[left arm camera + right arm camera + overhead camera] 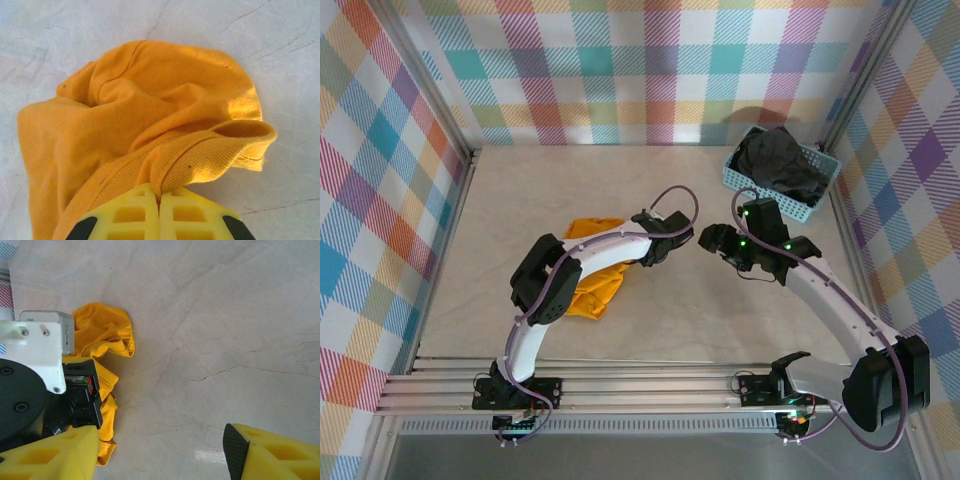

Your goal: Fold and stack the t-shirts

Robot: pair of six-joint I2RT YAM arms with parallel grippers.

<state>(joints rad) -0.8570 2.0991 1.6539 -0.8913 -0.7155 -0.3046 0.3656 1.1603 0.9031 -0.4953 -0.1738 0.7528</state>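
Left end effector (160, 194) clamped tight on orange t-shirt (150, 115)

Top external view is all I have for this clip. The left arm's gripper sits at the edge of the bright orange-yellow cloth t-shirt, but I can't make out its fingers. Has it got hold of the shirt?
Observer: Yes. In the left wrist view the left gripper has its yellow fingers closed together, pinching a ribbed edge band of the bright orange-yellow cloth t-shirt.
Operator: And the right gripper, is anything in it?
Observer: No. In the right wrist view the right gripper is open, jaws wide apart, with bare pale marbled tabletop between them.
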